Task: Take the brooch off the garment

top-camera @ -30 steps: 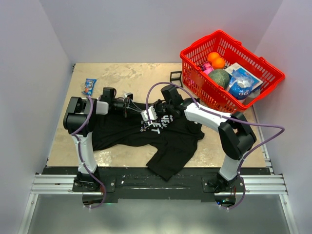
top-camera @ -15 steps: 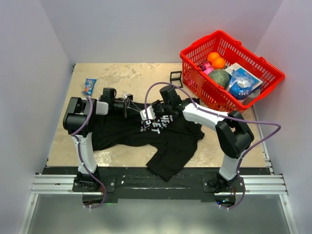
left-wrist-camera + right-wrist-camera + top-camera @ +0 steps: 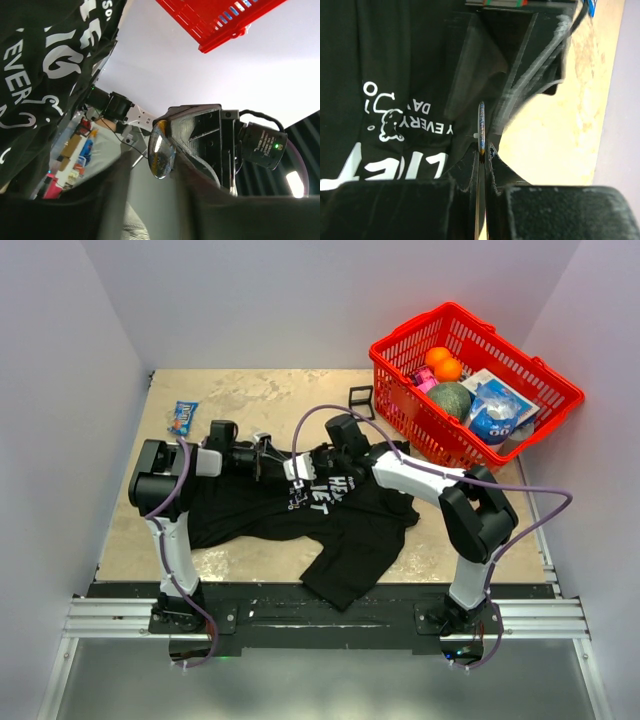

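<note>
the brooch (image 3: 161, 150) is a small shiny roundish disc pinched by its edge in the right pincer, just past the far edge of the garment's printed chest, about mid-bench. whether its pin is in the cloth cannot be told.

at the far left of the bench (image 3: 250, 390) a small blue snack packet (image 3: 184, 418) lies flat, well apart from everything else. near it the left arm reaches rightward over the shirt's left sleeve. the left pincer (image 3: 270, 456) is open, its two fingers (image 3: 114, 200) blurred and apart with nothing between them, and it points at the brooch from the left, close to it but not touching.

the right pincer (image 3: 482, 152) comes in from the right and is closed on the brooch – in its own wrist view the disc shows edge-on as a thin line rising from between the fingertips, with no cloth at the tips and the black shirt lying beyond them.

the garment (image 3: 300, 520), a black t-shirt with white lettering, lies rumpled under both arms, one fold trailing toward the near edge.

further right and far, a black wire cube frame (image 3: 360, 397) stands just beside a red basket (image 3: 415, 415) – inside it are two oranges (image 3: 441, 363), a green round fruit (image 3: 452, 398) and a blue-and-white packet (image 3: 492, 412).
</note>
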Available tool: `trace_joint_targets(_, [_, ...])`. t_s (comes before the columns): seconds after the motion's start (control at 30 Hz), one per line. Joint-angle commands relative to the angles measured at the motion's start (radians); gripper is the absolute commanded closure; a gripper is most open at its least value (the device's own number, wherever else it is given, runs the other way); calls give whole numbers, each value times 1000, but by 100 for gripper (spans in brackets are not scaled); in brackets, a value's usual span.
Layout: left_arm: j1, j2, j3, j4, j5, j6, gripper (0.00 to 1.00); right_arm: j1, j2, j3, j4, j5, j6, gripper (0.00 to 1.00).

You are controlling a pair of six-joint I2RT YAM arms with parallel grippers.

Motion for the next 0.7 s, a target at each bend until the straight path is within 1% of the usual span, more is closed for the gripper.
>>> trace_joint_targets(0.0, [28,-68,-24,144,-16,16,43,-19,-3,68,-4,16,140,100])
trace_joint_targets(0.03, [34,-81,-28,185,-26,13,36,-29,-1,84,-22,10,173,100])
trace_joint_targets(0.07, [37,-85,-28,240,-39,23,23,-47,2,122,-45,2,236,100])
trace_joint_targets(0.13, [40,-90,-7,268,-47,56,20,-73,16,170,-120,-21,314,100])
trace_joint_targets(0.17, [40,-90,28,265,-49,102,20,-105,22,217,-136,-19,424,100])
trace_joint_targets(0.23, [40,-96,74,236,-56,159,20,-148,46,269,-176,-48,552,100])
trace_joint_targets(0.27, [40,-98,135,147,-62,265,20,-195,57,327,-199,-80,656,100])
trace_joint_targets(0.33, [36,-101,229,-48,-96,459,20,-236,86,384,-266,-127,730,100])
trace_joint_targets(0.37, [34,-101,348,-322,-122,721,20,-265,91,427,-286,-151,782,100])
trace_joint_targets(0.43, [2,-104,476,-571,-254,1000,21,-291,92,450,-292,-170,839,100])
trace_joint_targets(0.47, [-16,-113,567,-710,-307,1221,21,-311,95,470,-291,-202,890,99])
trace_joint_targets(0.5, [-47,-134,576,-709,-379,1284,22,-317,97,483,-292,-220,914,99])
trace_joint_targets(0.53, [-55,-209,559,-668,-401,1317,22,-320,98,495,-291,-239,937,99])
trace_joint_targets(0.57, [-58,-257,465,-490,-420,1317,22,-329,97,506,-283,-257,982,99])
trace_joint_targets(0.6, [-58,-304,399,-366,-418,1301,23,-329,97,509,-262,-321,1003,99])
trace_joint_targets(0.63, [-58,-384,293,-265,-415,1307,23,-331,103,515,-256,-358,1025,99])
trace_joint_targets(0.67, [-58,-410,257,-124,-403,1335,23,-334,117,544,-260,-395,1064,99])
